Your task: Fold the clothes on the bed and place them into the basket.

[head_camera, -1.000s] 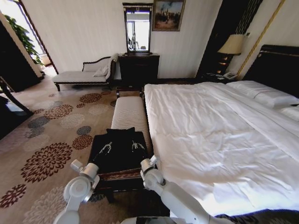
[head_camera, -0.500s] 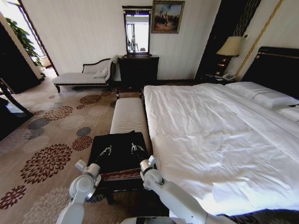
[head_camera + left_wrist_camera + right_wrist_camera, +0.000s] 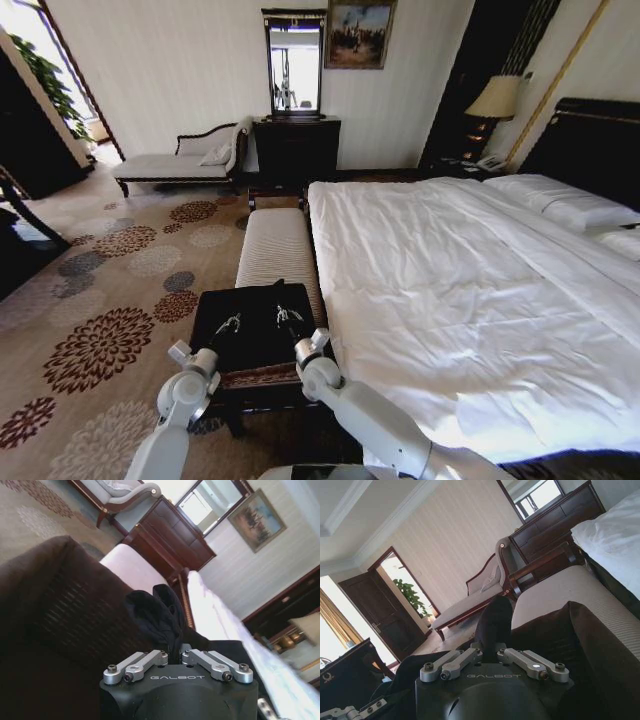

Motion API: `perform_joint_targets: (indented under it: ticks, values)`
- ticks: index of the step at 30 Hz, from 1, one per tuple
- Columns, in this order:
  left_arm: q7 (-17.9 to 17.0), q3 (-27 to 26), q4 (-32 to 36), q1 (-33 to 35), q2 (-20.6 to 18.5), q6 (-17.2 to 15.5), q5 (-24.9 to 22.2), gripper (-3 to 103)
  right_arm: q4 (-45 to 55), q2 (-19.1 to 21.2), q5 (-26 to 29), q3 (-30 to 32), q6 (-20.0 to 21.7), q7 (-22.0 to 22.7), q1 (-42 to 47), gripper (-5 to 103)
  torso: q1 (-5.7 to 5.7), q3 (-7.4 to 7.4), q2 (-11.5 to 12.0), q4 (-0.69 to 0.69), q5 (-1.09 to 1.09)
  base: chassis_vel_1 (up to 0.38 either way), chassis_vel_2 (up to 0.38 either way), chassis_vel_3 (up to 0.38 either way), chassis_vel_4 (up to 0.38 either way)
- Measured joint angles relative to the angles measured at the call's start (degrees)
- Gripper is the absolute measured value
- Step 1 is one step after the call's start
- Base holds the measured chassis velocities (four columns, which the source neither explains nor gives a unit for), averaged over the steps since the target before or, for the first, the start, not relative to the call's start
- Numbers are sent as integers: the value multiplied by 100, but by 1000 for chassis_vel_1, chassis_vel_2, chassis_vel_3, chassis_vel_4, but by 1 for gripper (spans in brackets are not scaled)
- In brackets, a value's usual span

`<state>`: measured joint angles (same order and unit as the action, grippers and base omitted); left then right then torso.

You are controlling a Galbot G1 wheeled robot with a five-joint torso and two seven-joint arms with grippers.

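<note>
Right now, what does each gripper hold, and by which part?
Both the left gripper and the right gripper pinch bunched black shirt fabric over the basket; which part cannot be told.

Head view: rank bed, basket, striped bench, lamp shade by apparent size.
1. Bed, largest by far.
2. and 3. Basket and bench: look alike; the basket sits nearer the camera, so unranked.
4. Lamp shade, smallest, though farthest.

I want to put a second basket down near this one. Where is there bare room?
Free: the striped white bench beyond the dark brown wicker basket, and the white-sheeted bed beside it. Crowded: the basket itself, where the left gripper and right gripper both hold the black T-shirt.
</note>
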<state>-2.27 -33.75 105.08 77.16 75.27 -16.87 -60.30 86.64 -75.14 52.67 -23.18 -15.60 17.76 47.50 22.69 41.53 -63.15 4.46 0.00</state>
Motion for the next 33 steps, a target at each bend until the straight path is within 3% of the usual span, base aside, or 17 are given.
perform_joint_targets:
  ticks: [1, 2, 4, 5, 6, 8, 10, 12, 13, 17, 19, 22, 25, 27, 30, 33]
  values:
    - [-117, 66, -187, -52, -34, 131, 508, 5, -32, 3, -47, 9, 44, 48, 16, 6, 1, 0, 0, 1, 0, 0, 0, 0, 0]
    - [-168, 87, -299, -72, -60, 224, 827, 5, -36, 10, -77, 27, 72, 83, 30, 10, 1, 0, 0, 2, -1, 0, 0, 0, 0]
    - [-244, 65, -402, -50, -143, 361, 1330, 15, -9, 61, -153, 131, 126, 165, 75, 16, 1, 0, 0, 2, -2, 0, 0, 0, 0]
    - [-244, 65, -402, -50, -143, 361, 1330, 15, -9, 61, -153, 131, 126, 165, 75, 16, 1, 0, 0, 2, -2, 0, 0, 0, 0]
    - [-316, -69, -338, 57, -230, 403, 1471, 21, 123, 165, -167, 255, 160, 218, 123, 27, 1, 0, 0, 0, -1, 0, 0, 0, 0]
    - [-339, -237, -235, 188, -354, 434, 1538, 32, 319, 322, -144, 375, 184, 248, 202, 32, 0, 0, -1, -1, 0, 0, 0, 0, 0]
    - [-340, -298, -217, 231, -412, 467, 1580, 32, 406, 404, -142, 423, 192, 251, 248, 37, 0, 0, 0, -2, 2, 0, 0, 0, 0]
    - [-307, -390, -197, 290, -532, 523, 1640, 42, 571, 576, -152, 538, 197, 257, 366, 48, 0, 0, -1, 1, -1, 0, 0, 0, 0]
    - [-283, -410, -173, 306, -570, 524, 1649, 48, 615, 611, -155, 566, 198, 262, 401, 48, 0, 0, -1, 3, 0, 0, 0, 0, 0]
    - [-249, -409, -174, 319, -639, 525, 1808, 64, 735, 640, -167, 627, 205, 306, 459, 65, 0, 0, 0, 0, 0, 0, 0, 0, 0]
    - [-255, -407, -165, 318, -636, 525, 1809, 64, 741, 640, -179, 627, 207, 314, 462, 71, 0, 0, -1, 0, 0, 0, 0, 0, 0]
    - [-306, -453, 148, 345, -599, 526, 1726, 81, 799, 658, -237, 686, 197, 334, 509, 86, 0, 0, -1, -1, -1, 0, 0, 0, 0]
    - [-347, -545, 462, 385, -593, 526, 1657, 86, 907, 729, -256, 777, 172, 340, 555, 91, 0, 0, 0, -1, -1, 0, 0, 0, 0]
    - [-442, -794, 963, 430, -617, 555, 1646, 96, 1146, 913, -329, 958, 152, 353, 599, 98, 0, 0, -1, 1, 1, 0, 0, 0, 0]
    - [-571, -1040, 1274, 481, -689, 628, 1960, 100, 1305, 1150, -707, 1181, 88, 330, 628, 100, 0, 0, -1, 1, 2, 0, 0, 0, 0]
    - [-867, -1322, 1539, 779, -779, 801, 2578, 100, 1537, 1431, -1362, 1675, 15, 293, 770, 100, 1, 0, 0, 1, 0, 0, 0, 0, 0]
